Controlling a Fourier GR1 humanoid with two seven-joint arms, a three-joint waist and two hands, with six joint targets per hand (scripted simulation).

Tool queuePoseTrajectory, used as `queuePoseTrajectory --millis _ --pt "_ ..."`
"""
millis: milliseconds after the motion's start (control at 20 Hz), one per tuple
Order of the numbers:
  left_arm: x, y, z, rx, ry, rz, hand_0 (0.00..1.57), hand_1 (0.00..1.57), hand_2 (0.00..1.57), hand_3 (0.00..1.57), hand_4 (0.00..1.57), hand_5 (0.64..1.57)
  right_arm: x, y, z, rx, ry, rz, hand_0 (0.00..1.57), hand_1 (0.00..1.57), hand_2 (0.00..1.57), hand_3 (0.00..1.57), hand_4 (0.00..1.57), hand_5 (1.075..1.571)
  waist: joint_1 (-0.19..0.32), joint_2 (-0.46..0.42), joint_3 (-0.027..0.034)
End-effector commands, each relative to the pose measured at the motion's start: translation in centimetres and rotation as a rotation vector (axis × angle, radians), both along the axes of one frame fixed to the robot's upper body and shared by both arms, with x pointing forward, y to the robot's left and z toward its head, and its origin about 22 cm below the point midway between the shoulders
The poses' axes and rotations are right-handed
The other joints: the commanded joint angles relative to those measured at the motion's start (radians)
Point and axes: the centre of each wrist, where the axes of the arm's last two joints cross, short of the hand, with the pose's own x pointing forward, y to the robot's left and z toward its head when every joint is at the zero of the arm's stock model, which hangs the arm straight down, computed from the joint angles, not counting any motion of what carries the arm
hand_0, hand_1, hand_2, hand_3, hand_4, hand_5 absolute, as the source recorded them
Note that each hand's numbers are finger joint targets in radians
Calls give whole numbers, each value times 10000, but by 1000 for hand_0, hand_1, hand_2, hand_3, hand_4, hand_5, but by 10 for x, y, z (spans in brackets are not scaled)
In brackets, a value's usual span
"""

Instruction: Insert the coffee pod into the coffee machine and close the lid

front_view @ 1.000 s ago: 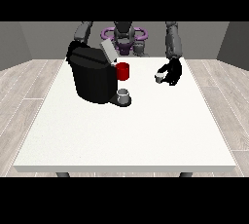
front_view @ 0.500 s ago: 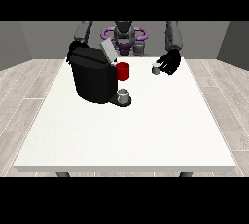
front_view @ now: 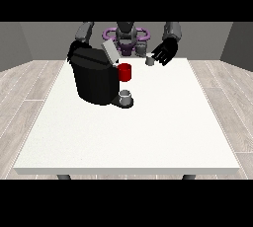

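A black coffee machine [front_view: 94,80] stands on the left half of the white table [front_view: 148,132], its grey lid [front_view: 109,52] tilted up and open. A red part [front_view: 125,72] sticks out at its front, above a small grey cup [front_view: 126,95] on the drip tray. The hand at the view's right [front_view: 165,52] is raised above the table's far edge, its fingers curled round a small grey coffee pod [front_view: 150,61]. The hand at the view's left [front_view: 73,52] shows only partly behind the machine's top corner.
The robot's torso with a purple ring [front_view: 126,34] stands behind the table's far edge. The white tabletop stretches wide in front of the machine and to the right.
The hand at the view's right has lifted the pod off the table and carried it up and slightly towards the machine. The machine and the other hand have stayed still.
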Motion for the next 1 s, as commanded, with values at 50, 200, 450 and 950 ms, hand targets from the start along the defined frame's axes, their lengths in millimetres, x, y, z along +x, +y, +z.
queuePoseTrajectory --millis 50,200,450,950 --pt "9 17 31 -131 -517 435 1272 1272 1342 1293 548 1571 7 -10 20 57 -356 301 0 0 0 0 495 1571 -517 312 -5" --pt "14 34 56 -192 -688 307 1253 1253 1328 1281 537 1571 14 2 37 -93 -894 563 0 0 0 0 504 1571 -609 454 -6" --pt "30 9 109 -204 -1263 964 1248 1248 1292 1237 515 1571 10 28 26 -149 -952 609 0 0 0 0 492 1571 -1102 818 -1" --pt "34 15 163 -443 -2370 763 1278 1278 1332 1265 519 1571 24 22 60 -483 -2006 734 0 0 0 0 520 1571 -1564 1748 0"
